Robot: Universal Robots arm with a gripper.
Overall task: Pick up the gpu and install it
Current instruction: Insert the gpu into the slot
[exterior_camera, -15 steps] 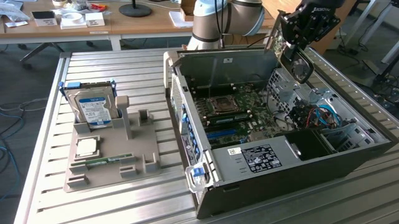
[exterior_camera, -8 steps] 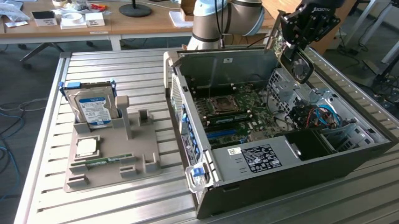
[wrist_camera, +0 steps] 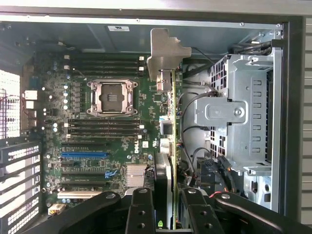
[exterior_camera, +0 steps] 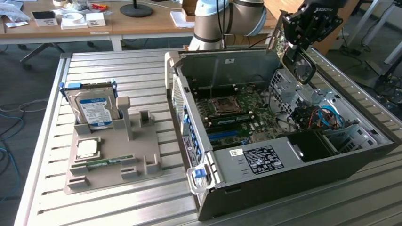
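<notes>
Wrist view: end effector (wrist_camera: 168, 207) clamped on gpu (wrist_camera: 171, 112), edge-on over motherboard (wrist_camera: 112, 126); in exterior view, held at 1 o'clock above case (exterior_camera: 283, 160). Risk: card tilts in grip, bracket (wrist_camera: 165, 53) snags case wall.

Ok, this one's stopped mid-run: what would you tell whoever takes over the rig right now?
Gripper: shut on the gpu, card held edge-on, bracket end away from the fingers.
Where: gpu held above the open computer case, over the motherboard, clear of it.
Done: gpu picked up. The hard drive and memory stick sit in the holder on the exterior view's left.
Left: gpu not yet seated in a slot.
</notes>
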